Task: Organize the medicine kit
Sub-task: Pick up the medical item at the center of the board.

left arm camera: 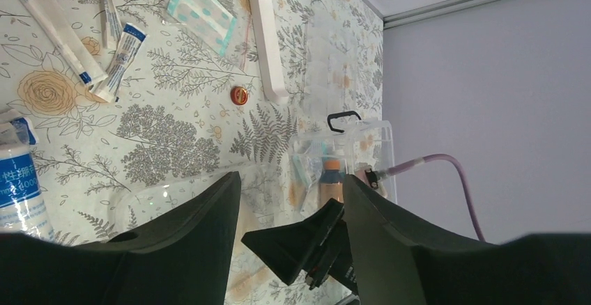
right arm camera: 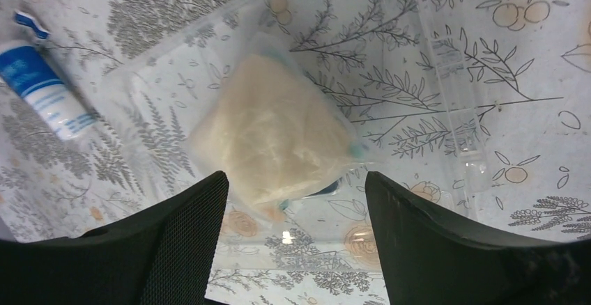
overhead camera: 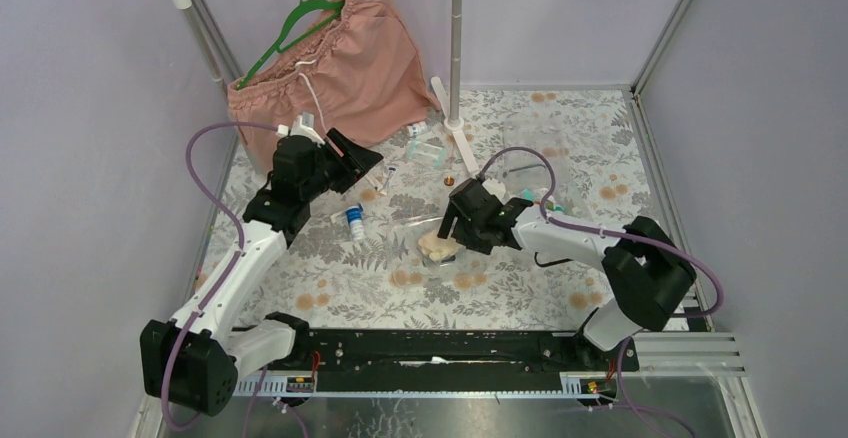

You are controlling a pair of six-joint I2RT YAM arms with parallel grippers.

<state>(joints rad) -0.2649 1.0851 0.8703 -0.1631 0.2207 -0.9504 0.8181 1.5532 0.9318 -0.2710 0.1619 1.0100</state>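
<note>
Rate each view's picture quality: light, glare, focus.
Top external: even soft light, sharp throughout. Left wrist: tablecloth sharp, the left gripper a dark, featureless mass in the foreground. Right wrist: gauze packet slightly soft, one small glare spot on the clear container near it.

clear plastic rectangular tray (right arm camera: 390, 47): flat on table, uncovered | bagged beige gauze pad (right arm camera: 272, 138): lying inside tray | white blue-labelled bottle (right arm camera: 45, 92): just outside tray | long white sachets (left arm camera: 63, 37): loose, close together
</note>
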